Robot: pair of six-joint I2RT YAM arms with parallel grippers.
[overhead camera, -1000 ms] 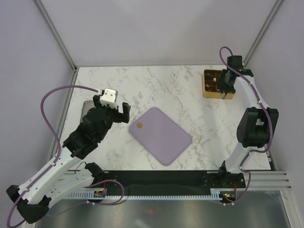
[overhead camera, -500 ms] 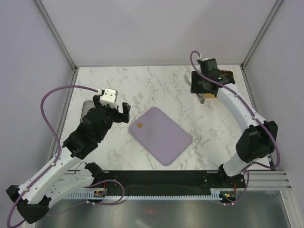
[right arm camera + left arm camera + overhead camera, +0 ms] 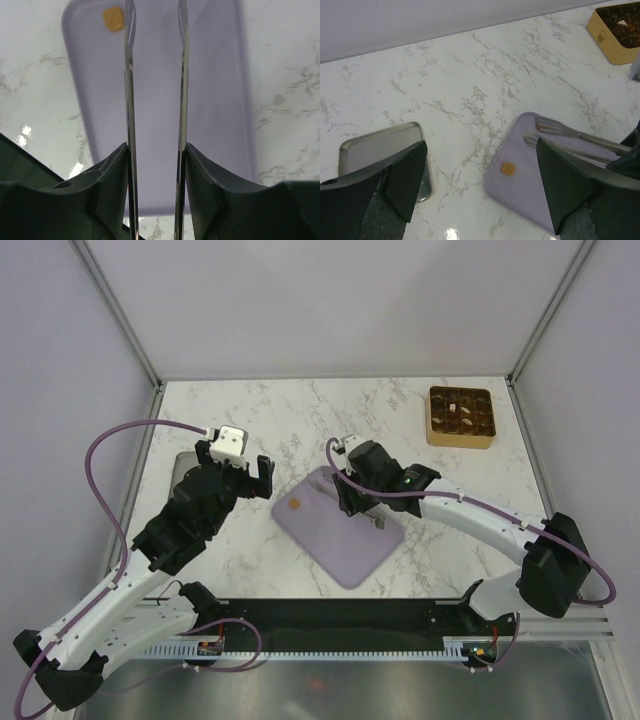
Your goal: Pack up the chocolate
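Observation:
One caramel-tan chocolate [image 3: 296, 505] [image 3: 508, 169] [image 3: 113, 18] lies near the left corner of the lilac mat [image 3: 345, 535] [image 3: 535, 195] [image 3: 210, 100]. More chocolate pieces sit in the gold grid tray [image 3: 460, 439] [image 3: 607, 42] at the back right. My right gripper [image 3: 358, 490] [image 3: 156, 150] hangs over the mat, shut on metal tongs [image 3: 570, 134] [image 3: 129, 100]. The tongs' arms stand apart and their tips are just right of the tan piece. My left gripper [image 3: 238, 475] [image 3: 480, 165] hovers left of the mat, open and empty.
A flat silver tray [image 3: 183, 468] [image 3: 375, 145] lies at the left, partly under my left arm. The white marble table [image 3: 300, 420] is bounded by walls and metal posts at the back and sides.
My right arm has swung with the tongs from the gold tray at the back right to above the lilac mat in the middle. The left arm has not moved.

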